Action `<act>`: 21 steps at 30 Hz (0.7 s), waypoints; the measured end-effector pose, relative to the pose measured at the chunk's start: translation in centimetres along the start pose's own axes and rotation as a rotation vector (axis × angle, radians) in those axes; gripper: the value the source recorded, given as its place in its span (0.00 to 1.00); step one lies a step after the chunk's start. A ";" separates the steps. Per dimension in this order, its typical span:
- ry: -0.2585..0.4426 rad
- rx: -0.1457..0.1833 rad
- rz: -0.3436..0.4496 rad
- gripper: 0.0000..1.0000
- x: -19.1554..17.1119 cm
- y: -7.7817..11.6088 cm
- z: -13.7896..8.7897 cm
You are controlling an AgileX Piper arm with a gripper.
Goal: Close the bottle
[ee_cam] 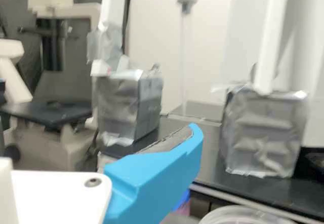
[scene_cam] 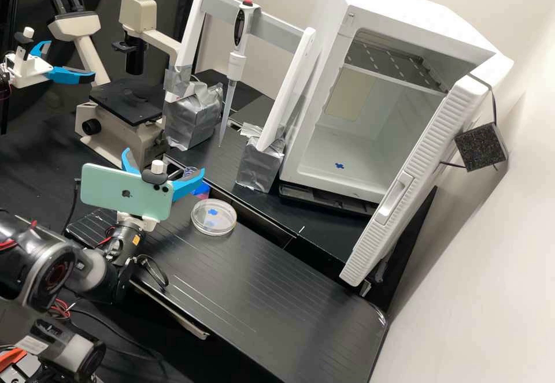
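Covering part of the gripper (scene_cam: 164, 160) in the high view, a pale green phone (scene_cam: 110, 189) hides the roots of its blue fingers, whose tips stand spread well apart. Near the clear round dish (scene_cam: 214, 218) on the black bench (scene_cam: 260, 290), a blue-and-pink object (scene_cam: 202, 190) is mostly masked by one finger, with too little visible to tell whether it is the bottle. Rising from the high view's lower left, the dark arm (scene_cam: 95, 273) points its gripper toward the pipette stand (scene_cam: 286, 91).
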 end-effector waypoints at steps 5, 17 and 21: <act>-0.036 -0.012 -0.037 1.00 0.4 -1.0 0.4; -0.088 -0.009 -0.057 1.00 1.2 -1.5 1.3; -0.097 -0.008 -0.067 1.00 1.5 -1.6 1.5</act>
